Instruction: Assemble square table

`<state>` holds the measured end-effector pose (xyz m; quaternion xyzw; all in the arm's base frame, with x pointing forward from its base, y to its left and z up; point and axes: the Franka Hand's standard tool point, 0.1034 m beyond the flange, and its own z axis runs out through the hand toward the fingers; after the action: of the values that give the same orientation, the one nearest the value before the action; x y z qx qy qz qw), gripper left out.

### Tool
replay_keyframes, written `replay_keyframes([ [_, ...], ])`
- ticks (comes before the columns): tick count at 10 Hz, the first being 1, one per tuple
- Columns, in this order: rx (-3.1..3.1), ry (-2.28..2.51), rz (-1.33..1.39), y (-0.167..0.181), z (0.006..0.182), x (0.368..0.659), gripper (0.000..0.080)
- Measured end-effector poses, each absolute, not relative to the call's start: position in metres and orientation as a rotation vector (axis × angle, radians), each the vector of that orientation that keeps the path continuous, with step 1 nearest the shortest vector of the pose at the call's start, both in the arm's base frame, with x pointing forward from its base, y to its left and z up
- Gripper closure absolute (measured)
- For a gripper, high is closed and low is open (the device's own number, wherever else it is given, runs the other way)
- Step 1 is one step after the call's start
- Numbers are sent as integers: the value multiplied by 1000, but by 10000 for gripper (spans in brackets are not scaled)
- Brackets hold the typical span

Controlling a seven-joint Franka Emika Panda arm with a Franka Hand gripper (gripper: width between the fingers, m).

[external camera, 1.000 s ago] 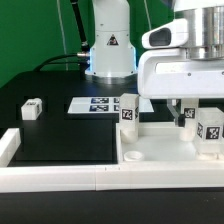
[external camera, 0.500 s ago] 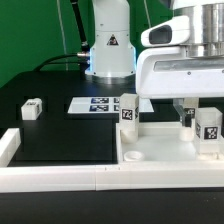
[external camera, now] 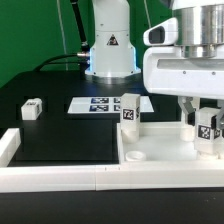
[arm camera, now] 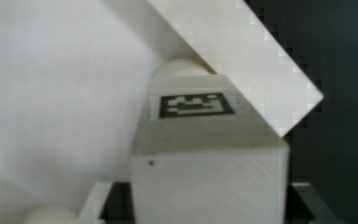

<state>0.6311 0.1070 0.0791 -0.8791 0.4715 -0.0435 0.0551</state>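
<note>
Standing leg [external camera: 208, 133], seemingly clasped within hand [external camera: 204, 120]

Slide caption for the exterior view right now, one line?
Gripper holds one tagged leg upright at the square tabletop; another leg stands nearby.

Open tabletop [external camera: 60, 140], crowded slab [external camera: 160, 150]
A standing leg [external camera: 129, 111] and the gripper's [external camera: 205, 118] held leg [external camera: 207, 130] blocked part of the slab.

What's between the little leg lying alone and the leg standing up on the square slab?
The marker board lies between the lone leg and the standing leg, flat on the black table. The exterior view shows it.
</note>
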Motion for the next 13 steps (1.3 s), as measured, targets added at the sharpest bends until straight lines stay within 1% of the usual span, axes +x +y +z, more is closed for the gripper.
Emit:
replay_keyframes([
  [3, -2152, 2036, 5, 108, 77, 627, 509],
  [5, -1942, 2218, 35, 110, 77, 625, 509],
  [6, -1958, 2206, 32, 110, 76, 625, 456],
  [7, -2018, 2153, 25, 111, 75, 624, 320],
  [8, -2168, 2047, -10, 114, 75, 622, 320],
  [9, -2401, 1828, -54, 119, 76, 623, 189],
  [10, -2624, 1522, -116, 125, 77, 624, 162],
  [11, -2639, 1493, -116, 124, 76, 624, 162],
  [13, -2763, 1272, -133, 123, 76, 624, 150],
])
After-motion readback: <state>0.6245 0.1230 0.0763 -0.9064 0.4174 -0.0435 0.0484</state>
